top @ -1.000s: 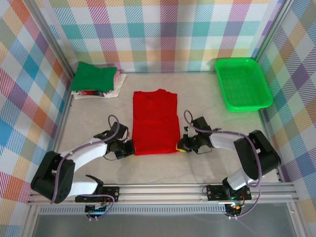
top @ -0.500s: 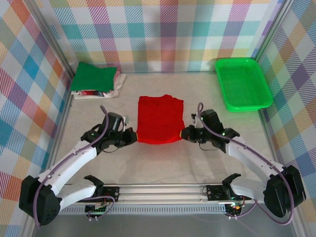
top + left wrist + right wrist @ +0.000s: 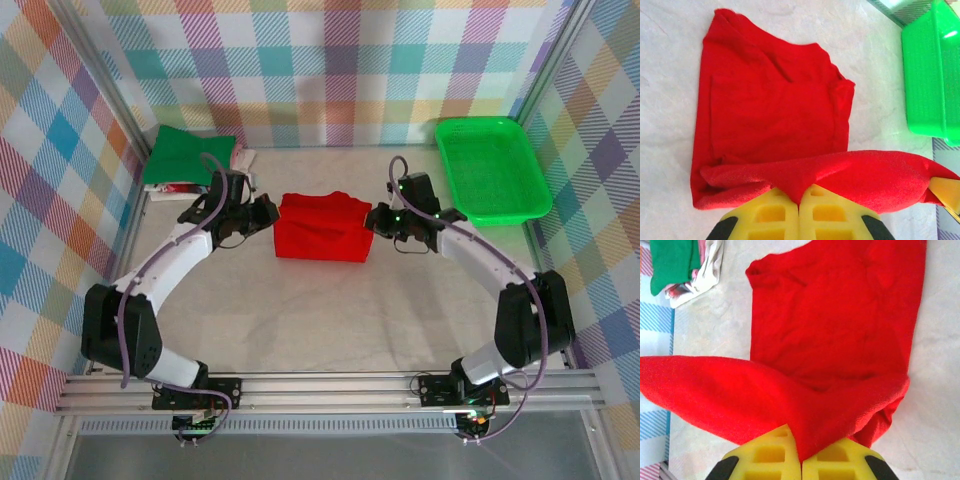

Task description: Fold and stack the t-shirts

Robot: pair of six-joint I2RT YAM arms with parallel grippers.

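The red t-shirt [image 3: 323, 228] lies mid-table, its near hem lifted and carried over toward the far half. My left gripper [image 3: 270, 213] is shut on the hem's left corner, with cloth pinched between the yellow fingers [image 3: 765, 215]. On the other side, my right gripper [image 3: 375, 220] is shut on the right corner the same way [image 3: 801, 460]. The raised fold of the red t-shirt [image 3: 860, 175] hangs above the flat part [image 3: 840, 320]. A dark green t-shirt [image 3: 188, 155] tops a pile of whitish/pink ones [image 3: 236, 170] at the far left.
A bright green mesh basket [image 3: 492, 168] stands at the far right, and shows as the basket [image 3: 930, 75] in the left wrist view. Plaid walls close the table on three sides. Bare tabletop [image 3: 330, 310] lies between the shirt and the arm bases.
Both grippers have carried the red shirt's near hem away from the bases and up over the shirt, so it now lies folded to about half its length.
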